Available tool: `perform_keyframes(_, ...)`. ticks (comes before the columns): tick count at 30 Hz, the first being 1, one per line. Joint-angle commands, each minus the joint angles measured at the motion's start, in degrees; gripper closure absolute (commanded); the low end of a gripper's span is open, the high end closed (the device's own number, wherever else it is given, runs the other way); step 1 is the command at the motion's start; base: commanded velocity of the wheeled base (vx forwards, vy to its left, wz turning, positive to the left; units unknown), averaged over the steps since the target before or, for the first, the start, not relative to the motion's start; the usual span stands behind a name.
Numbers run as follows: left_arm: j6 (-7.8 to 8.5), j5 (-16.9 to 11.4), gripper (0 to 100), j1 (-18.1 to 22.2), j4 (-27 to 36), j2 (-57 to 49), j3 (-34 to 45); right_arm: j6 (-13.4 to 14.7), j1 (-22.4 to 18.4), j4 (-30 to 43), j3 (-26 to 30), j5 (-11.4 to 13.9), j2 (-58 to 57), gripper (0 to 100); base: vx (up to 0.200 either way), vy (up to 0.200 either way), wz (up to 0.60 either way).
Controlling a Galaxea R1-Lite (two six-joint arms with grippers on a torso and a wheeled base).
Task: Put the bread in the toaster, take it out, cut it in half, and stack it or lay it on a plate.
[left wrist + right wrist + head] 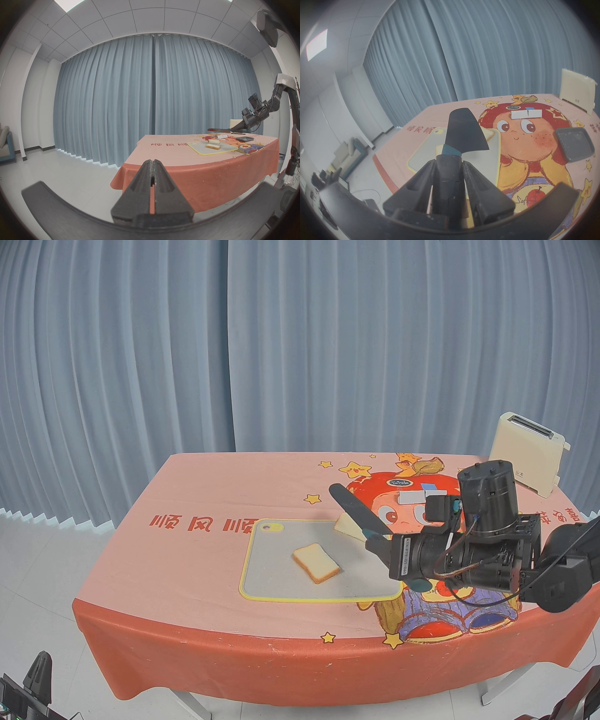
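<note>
My right gripper [449, 165], clamped on the teal handle of a knife [357, 513], holds the dark blade level above the far right corner of the cutting board [269, 577], apparently to keep it clear of the bread. One piece of bread [317, 562] lies at the board's middle. A second piece [347, 526] sits at its far right corner, so the cut looks done and plating is left. The dark plate [575, 143] lies near the table's [187, 490] right edge, and the toaster [528, 452] stands at its far right corner. My left gripper [152, 190], pressed together on nothing, hangs low, well off the left edge. A pink printed cloth covers the table, with grey curtains [250, 352] behind.
</note>
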Motion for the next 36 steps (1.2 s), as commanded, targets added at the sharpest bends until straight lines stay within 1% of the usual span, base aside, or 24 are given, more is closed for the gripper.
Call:
perform_keyframes(1,-0.03,0.0,100,0.0,0.0,0.1,1.0,1.8,-2.3,-0.1,-1.2,1.8,-1.5,100,0.0,0.0,0.0)
perform_keyframes(3,-0.03,0.0,100,0.0,0.0,0.1,1.0,3.3,-3.1,-0.1,-1.5,2.8,-1.6,100,0.0,0.0,0.0)
perform_keyframes(4,-0.03,0.0,100,0.0,0.0,0.1,1.0,5.1,-3.9,-0.1,-1.8,3.9,-2.1,100,0.0,0.0,0.0)
perform_keyframes(5,-0.03,0.0,100,0.0,0.0,0.1,1.0,5.1,-4.0,-0.1,-1.8,4.0,-2.1,100,0.0,0.0,0.0)
perform_keyframes(6,-0.12,0.0,100,0.0,0.0,0.1,1.0,7.3,-5.1,-0.1,-2.0,6.1,-2.7,100,0.0,0.0,0.0)
perform_keyframes(8,-0.03,0.0,100,0.0,0.0,0.1,1.0,9.5,-6.5,-0.1,-1.9,8.5,-2.9,100,0.0,0.0,0.0)
perform_keyframes(9,-0.03,0.0,100,0.0,0.0,0.1,1.0,9.7,-6.7,-0.1,-1.9,9.0,-2.9,100,0.0,0.0,0.0)
perform_keyframes(10,-0.03,0.1,100,0.0,0.0,0.1,1.0,11.7,-7.8,-0.1,-1.9,11.2,-3.3,100,0.0,0.0,0.0)
perform_keyframes(12,-0.03,0.0,100,0.0,0.0,0.1,1.0,13.9,-9.6,-0.1,-2.0,13.5,-3.6,100,0.0,0.0,0.0)
perform_keyframes(18,-0.03,0.0,100,0.0,0.0,0.1,1.0,19.0,-15.1,-0.1,-2.5,19.5,-4.1,100,0.0,0.0,0.0)
perform_keyframes(20,-0.03,0.0,100,0.0,0.0,0.1,1.0,20.1,-16.5,-0.2,-2.5,20.9,-4.0,100,0.0,0.0,0.0)
perform_keyframes(21,-0.03,0.0,100,0.0,0.0,0.1,1.0,20.1,-16.5,-0.2,-2.5,20.9,-4.0,100,0.0,0.0,0.0)
perform_keyframes(22,-0.03,0.0,100,0.0,0.0,0.1,1.0,21.1,-18.4,-0.8,-2.3,22.6,-3.8,100,0.0,0.0,0.0)
perform_keyframes(23,-0.03,0.0,100,0.0,0.0,0.1,1.0,21.3,-19.4,-1.7,-2.2,23.3,-3.7,100,0.0,0.0,0.0)
perform_keyframes(24,-0.03,0.0,100,0.0,0.0,0.1,1.0,21.3,-19.6,-1.8,-2.2,23.4,-3.7,100,0.0,0.0,0.0)
perform_keyframes(25,-0.03,0.0,100,0.0,0.0,0.1,1.0,22.1,-20.7,-3.3,-1.8,23.9,-3.4,100,0.0,0.0,0.0)
perform_keyframes(31,-0.03,0.0,100,0.0,0.0,0.1,1.0,25.6,-21.9,-9.0,0.1,23.9,-0.9,100,0.0,0.0,0.0)
perform_keyframes(36,-0.03,0.1,100,0.0,0.0,0.1,1.0,27.1,-23.7,-13.3,1.9,24.0,-0.1,100,0.0,0.0,0.0)
